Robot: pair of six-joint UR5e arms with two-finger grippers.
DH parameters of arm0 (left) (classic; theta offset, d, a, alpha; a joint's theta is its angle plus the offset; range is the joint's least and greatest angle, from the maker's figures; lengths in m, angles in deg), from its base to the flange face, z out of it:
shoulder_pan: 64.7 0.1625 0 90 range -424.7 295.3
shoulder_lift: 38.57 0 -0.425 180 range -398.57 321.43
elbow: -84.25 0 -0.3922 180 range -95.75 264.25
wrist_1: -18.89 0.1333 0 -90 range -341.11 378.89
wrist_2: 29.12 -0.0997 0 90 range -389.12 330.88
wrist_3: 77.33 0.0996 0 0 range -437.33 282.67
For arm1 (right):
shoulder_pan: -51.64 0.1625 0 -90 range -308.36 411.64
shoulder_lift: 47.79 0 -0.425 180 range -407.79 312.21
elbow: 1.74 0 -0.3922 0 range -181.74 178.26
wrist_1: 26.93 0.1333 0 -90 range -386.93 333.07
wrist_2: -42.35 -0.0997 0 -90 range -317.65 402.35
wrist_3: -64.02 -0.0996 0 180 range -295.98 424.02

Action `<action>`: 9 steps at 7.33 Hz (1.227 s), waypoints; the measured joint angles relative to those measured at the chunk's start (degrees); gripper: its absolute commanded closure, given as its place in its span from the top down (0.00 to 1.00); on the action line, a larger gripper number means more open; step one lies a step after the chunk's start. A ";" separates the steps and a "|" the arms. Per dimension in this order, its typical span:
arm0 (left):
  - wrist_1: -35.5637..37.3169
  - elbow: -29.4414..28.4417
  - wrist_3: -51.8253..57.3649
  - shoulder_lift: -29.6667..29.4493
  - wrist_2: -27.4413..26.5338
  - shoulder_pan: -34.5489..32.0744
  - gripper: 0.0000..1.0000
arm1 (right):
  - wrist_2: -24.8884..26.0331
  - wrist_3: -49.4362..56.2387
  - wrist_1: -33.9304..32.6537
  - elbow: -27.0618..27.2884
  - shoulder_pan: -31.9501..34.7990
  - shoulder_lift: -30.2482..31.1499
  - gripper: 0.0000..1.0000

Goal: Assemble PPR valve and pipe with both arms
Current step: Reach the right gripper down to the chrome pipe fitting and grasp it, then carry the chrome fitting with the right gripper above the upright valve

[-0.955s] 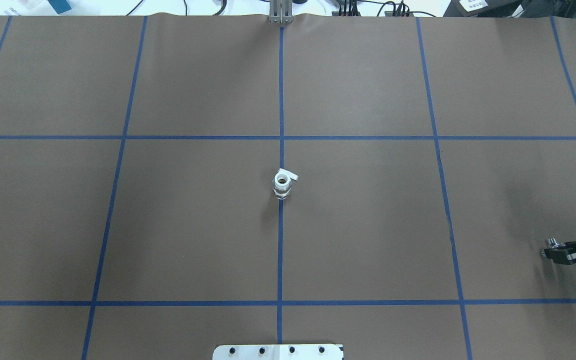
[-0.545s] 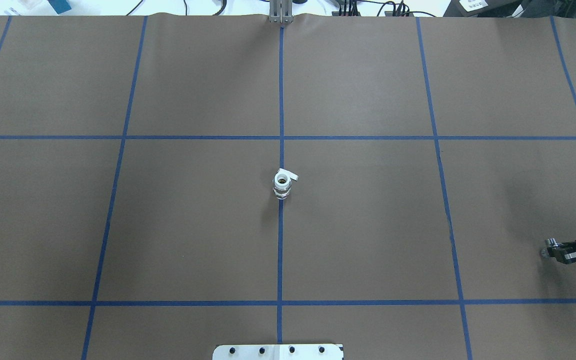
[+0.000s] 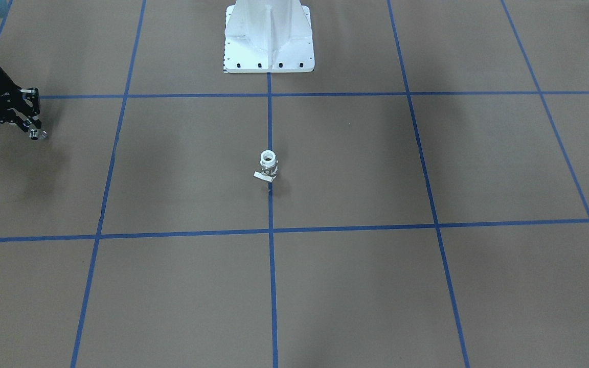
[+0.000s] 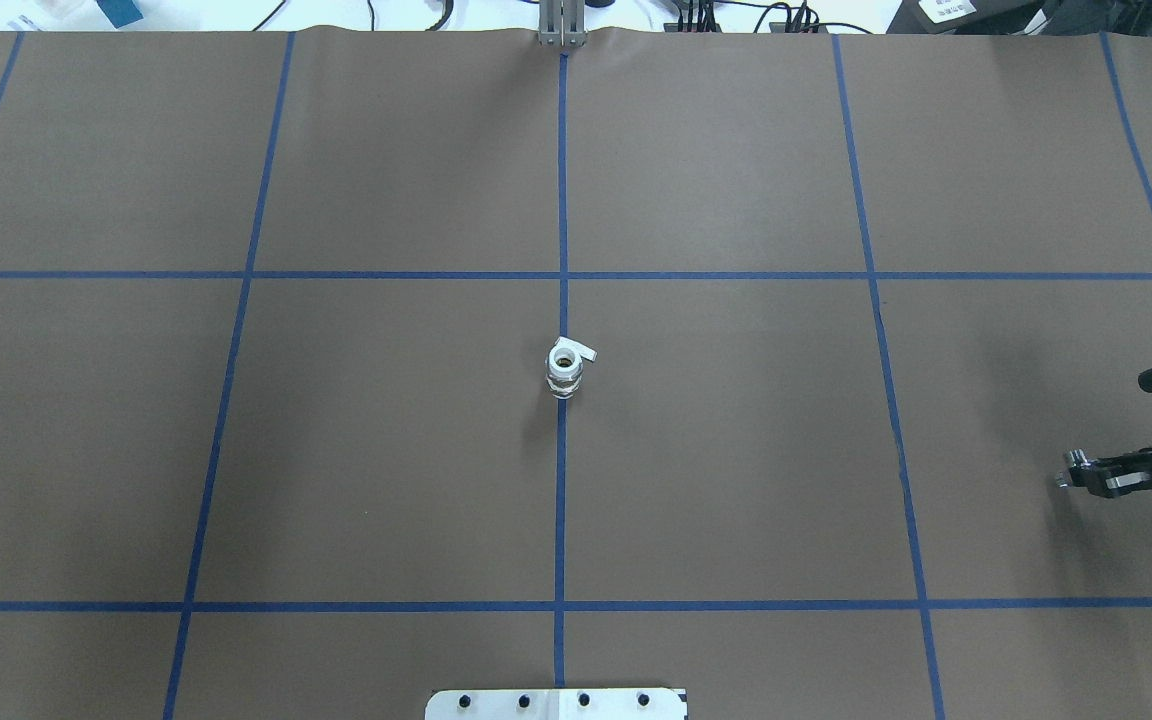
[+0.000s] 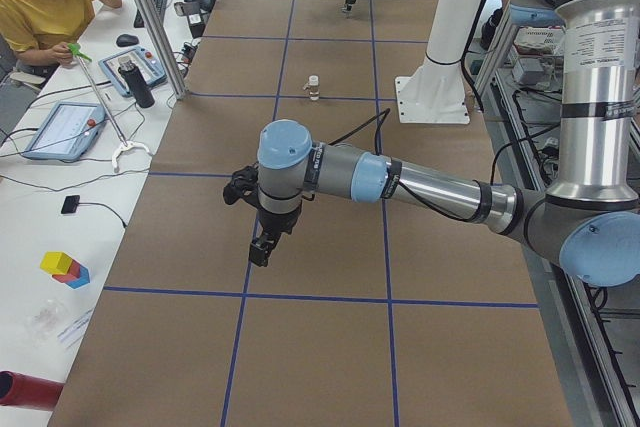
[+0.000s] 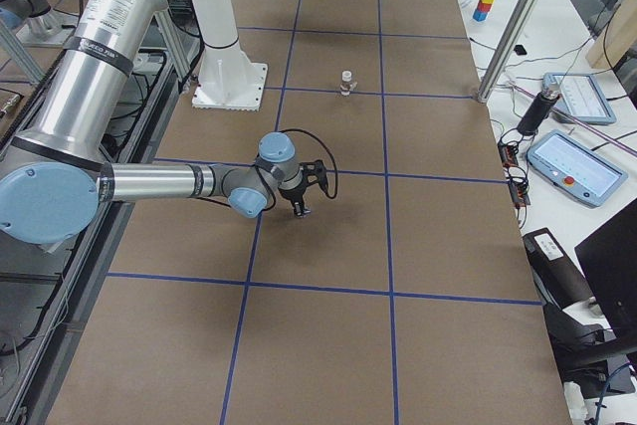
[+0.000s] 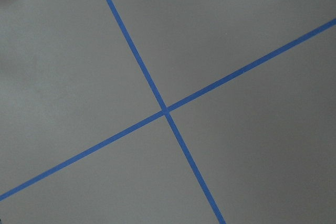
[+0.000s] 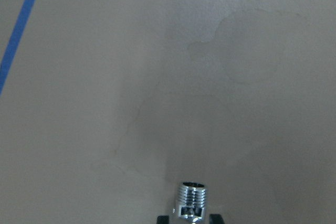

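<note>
The PPR valve [image 4: 564, 370] stands upright on the middle blue tape line, white collar up and its pale tab [image 4: 584, 351] pointing to my right; it also shows in the front view [image 3: 268, 164]. My right gripper [image 4: 1068, 481] is at the table's right side, far from the valve, shut on the chrome pipe [image 8: 191, 199], whose threaded end sticks out past the fingertips just above the paper [image 3: 35, 134]. My left gripper [image 5: 260, 250] hangs over the table's left end, pointing down; it is open. Its wrist view shows only tape lines.
Brown paper with a blue tape grid [image 4: 561, 180] covers the table. The white bolted pedestal [image 3: 269, 38] stands at the robot's edge. A side desk with tablets [image 5: 62, 127] and a seated operator [image 5: 45, 7] runs along the far edge.
My right gripper has moved a little toward the table's middle and away from the robot, still holding the pipe. The valve has not moved.
</note>
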 measured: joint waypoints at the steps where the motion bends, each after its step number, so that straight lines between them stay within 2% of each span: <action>1: -0.02 -1.03 -2.92 0.99 0.09 -0.25 1.00 | -1.40 0.00 -3.44 -0.01 1.74 -3.65 0.00; 3: -0.20 -0.71 -6.99 4.67 0.22 -0.89 1.00 | -3.03 0.00 -14.06 0.44 5.00 -13.32 0.00; 5: -0.20 1.70 -7.81 9.14 0.21 -1.63 1.00 | -4.81 -0.10 -32.15 4.36 6.80 -25.83 0.00; 7: -0.12 2.33 -7.93 11.24 0.21 -2.67 1.00 | -5.06 -2.94 -51.20 6.18 6.23 -41.15 0.00; 8: -0.23 2.57 -7.87 11.49 0.07 -3.51 1.00 | -4.51 -7.30 -55.86 5.28 4.36 -47.47 0.00; 9: -0.25 2.71 -7.83 11.53 -0.15 -4.10 1.00 | -2.77 -12.94 -57.72 2.87 1.62 -53.25 0.00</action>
